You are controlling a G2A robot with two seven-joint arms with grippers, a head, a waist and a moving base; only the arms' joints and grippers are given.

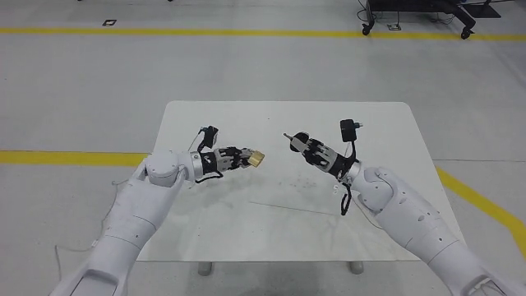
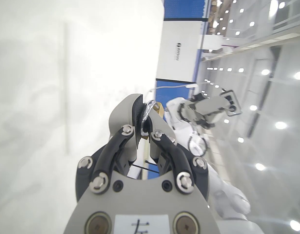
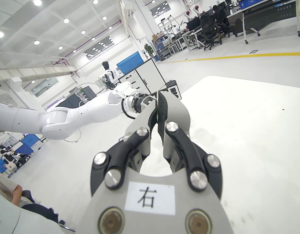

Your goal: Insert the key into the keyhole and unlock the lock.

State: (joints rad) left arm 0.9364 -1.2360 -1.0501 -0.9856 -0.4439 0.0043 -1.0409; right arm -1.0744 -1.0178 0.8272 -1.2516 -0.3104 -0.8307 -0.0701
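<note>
Above the middle of the white table [image 1: 386, 123], both arms hold their grippers in the air, tips facing each other with a clear gap between them.

Left gripper [image 1: 243, 159] is clamped narrow on the lock [image 1: 257, 158], a small brass padlock that sticks out past the fingertips toward the other arm. In the left wrist view its fingers [image 2: 123, 115] pinch the silver shackle [image 2: 147, 113], and the brass body sits just beyond the tips. The lock is held off the table, touching nothing but the gripper. Which face carries the keyhole cannot be told.

Right gripper [image 1: 297, 141] is closed almost flat on the key [image 1: 288, 136], a thin dark sliver poking out of the tips toward the lock. In the right wrist view the ribbed pads [image 3: 161, 109] press nearly together with only a thin edge of metal between them, so the key's shape is hard to read there.

Key and lock are near each other but apart, not touching. The key tip sits a little farther from the robot than the lock, and it is not in the lock.

Around the table is pale floor, with a yellow floor line [image 1: 246, 31] running across beyond the far edge.
</note>
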